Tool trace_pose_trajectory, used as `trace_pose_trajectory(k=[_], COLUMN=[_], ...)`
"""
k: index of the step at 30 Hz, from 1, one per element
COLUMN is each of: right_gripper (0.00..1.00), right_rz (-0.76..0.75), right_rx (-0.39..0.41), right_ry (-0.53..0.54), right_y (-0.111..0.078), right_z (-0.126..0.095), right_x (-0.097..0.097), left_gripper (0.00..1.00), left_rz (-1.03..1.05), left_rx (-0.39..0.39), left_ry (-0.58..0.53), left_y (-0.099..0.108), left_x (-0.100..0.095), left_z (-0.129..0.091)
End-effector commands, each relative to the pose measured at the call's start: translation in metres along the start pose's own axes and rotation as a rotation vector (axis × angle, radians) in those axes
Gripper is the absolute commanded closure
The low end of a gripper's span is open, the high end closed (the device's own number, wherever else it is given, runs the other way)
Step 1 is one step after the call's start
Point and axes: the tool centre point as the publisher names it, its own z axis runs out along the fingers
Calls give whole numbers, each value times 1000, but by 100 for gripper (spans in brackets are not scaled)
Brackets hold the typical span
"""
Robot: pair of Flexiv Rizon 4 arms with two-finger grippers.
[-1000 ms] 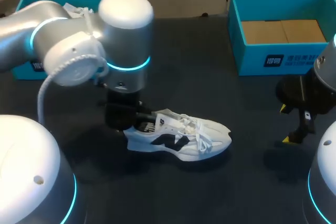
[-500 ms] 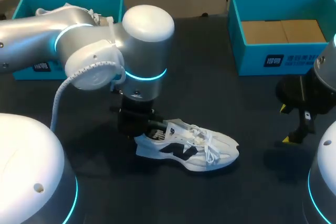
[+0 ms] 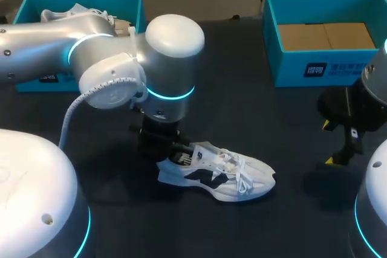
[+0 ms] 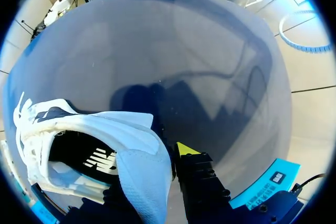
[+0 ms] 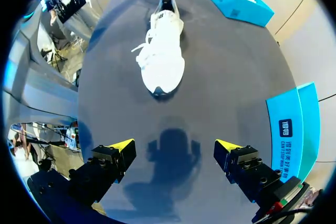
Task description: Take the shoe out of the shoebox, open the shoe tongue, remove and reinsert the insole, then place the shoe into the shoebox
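Dark tabletop fills the head view, and the shoe (image 3: 214, 176) stands upright on its sole just below the middle of the frame. It is a white trainer with a black mark on its side, a grey-white toe and loose white laces.

Its long axis runs left to right, dipping slightly toward lower right. The heel is at the left and the toe points right, toward the right arm's side.

The left gripper (image 3: 164, 148) comes straight down on the heel and is clenched on the shoe's padded heel collar. In the left wrist view one yellow fingertip (image 4: 184, 149) presses the collar's outer side, while the other is covered by the collar.

That view looks down into the shoe's opening, showing a black lining with white print. The side mark shows from the head view as well.

The right wrist view faces the shoe toe-first, well ahead of its own fingers. The laces splay to one side and the left gripper sits at the far heel end.

The right gripper (image 5: 175, 145) hangs over bare table at the head view's right edge, well apart from the shoe. Its jaws are spread wide with nothing between them.

A teal shoebox (image 3: 284, 58) with a cardboard floor sits at upper right. A second teal box (image 3: 138, 5) at upper left holds another white shoe (image 3: 72, 13).
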Motion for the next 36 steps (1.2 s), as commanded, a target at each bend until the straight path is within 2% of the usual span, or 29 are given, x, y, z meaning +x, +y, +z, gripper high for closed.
trace_pose_trajectory(k=[1, 11, 12, 13, 15, 16, 17, 21, 31, 36], right_gripper=[0, 0, 0, 0, 0, 0, 0, 0, 0, 0], right_rz=[0, 0, 0, 0, 0, 0, 0, 0, 0, 0], right_rx=[1, 1, 1, 1, 1, 1, 1, 1, 1, 1], right_ry=[-1, -1, -1, -1, -1, -1, -1, -1, -1, -1], right_y=[0, 0, 0, 0, 0, 0, 0, 0, 0, 0], right_z=[1, 1, 1, 1, 1, 1, 1, 1, 1, 1], right_x=[1, 1, 1, 1, 1, 1, 1, 1, 1, 1], left_gripper=[100, 100, 92, 73, 61, 41, 1, 0, 0, 0], left_rz=[-2, -2, 0, 6, 13, 13, 13, 20, 9, -20], left_rx=[0, 3, 4, 6, 16, 19, 21, 19, -4, 48], left_ry=[12, 32, 32, 32, 31, 26, 22, -16, -102, -178], left_y=[5, 11, 11, 11, 11, 11, 10, 1, -34, -44], left_x=[-7, -11, -11, -11, -11, -11, -11, -5, 21, 37], left_z=[5, 12, 12, 12, 12, 11, 9, -2, -54, -74])
